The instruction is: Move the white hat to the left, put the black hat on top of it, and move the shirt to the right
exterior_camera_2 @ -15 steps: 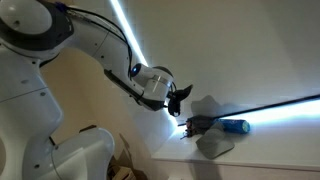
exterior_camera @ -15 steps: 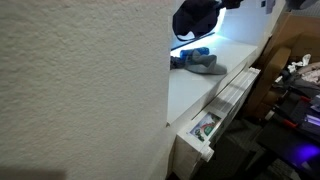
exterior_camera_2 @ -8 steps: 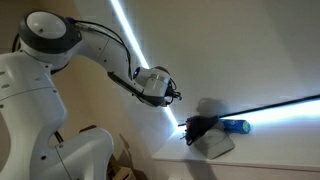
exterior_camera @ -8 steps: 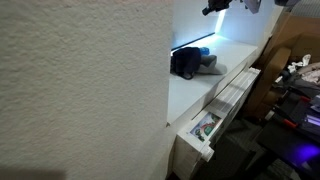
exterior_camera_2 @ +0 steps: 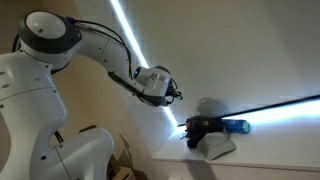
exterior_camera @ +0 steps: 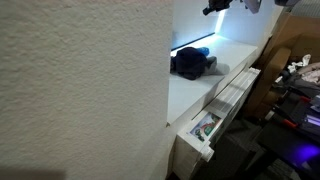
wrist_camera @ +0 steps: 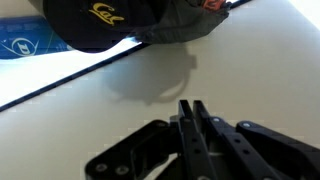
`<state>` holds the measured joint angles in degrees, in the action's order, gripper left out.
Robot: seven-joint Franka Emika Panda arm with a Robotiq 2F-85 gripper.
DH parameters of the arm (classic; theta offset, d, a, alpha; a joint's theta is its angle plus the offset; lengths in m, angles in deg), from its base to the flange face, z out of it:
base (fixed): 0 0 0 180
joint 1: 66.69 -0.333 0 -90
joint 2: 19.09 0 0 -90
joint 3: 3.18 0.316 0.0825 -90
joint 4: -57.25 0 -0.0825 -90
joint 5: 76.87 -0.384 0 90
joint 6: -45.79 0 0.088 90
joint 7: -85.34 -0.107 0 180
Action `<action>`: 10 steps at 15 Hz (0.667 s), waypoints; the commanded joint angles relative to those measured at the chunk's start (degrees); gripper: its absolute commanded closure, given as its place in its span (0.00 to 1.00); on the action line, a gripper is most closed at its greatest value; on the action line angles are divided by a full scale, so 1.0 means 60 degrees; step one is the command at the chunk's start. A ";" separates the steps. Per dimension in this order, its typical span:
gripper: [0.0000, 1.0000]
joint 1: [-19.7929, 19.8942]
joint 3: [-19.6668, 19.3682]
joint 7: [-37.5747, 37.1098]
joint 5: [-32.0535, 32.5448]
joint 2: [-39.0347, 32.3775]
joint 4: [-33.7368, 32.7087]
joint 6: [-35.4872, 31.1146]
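Since 1 second ago the black hat (exterior_camera: 188,63) has left the gripper (wrist_camera: 193,104) and now lies on the white hat (exterior_camera_2: 216,147), beside the blue item (exterior_camera_2: 236,127); the jaws, above it, are together and empty. A pale textured wall (exterior_camera: 80,90) hides part of the white counter (exterior_camera: 195,98), with 1 drawer (exterior_camera: 205,128) open below. Yellow script on the black hat reads "Cal". The blue item carries white print too small to read.
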<state>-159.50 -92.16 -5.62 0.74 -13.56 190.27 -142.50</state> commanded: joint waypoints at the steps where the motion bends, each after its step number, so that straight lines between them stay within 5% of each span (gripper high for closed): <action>1: 0.64 -0.0064 -0.0286 0.0347 0.0114 0.0713 0.0144 -0.0666; 5: 0.36 -0.2977 -0.1695 0.2099 -0.0399 0.3079 0.0894 0.1318; 9: 0.08 -0.6217 -0.3956 0.4707 -0.2245 0.5348 0.0217 0.3349; 10: 0.26 -0.5106 -0.3154 0.3468 -0.1593 0.3991 0.0725 0.2426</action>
<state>-190.39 -111.28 15.41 -8.99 10.58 194.57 -127.75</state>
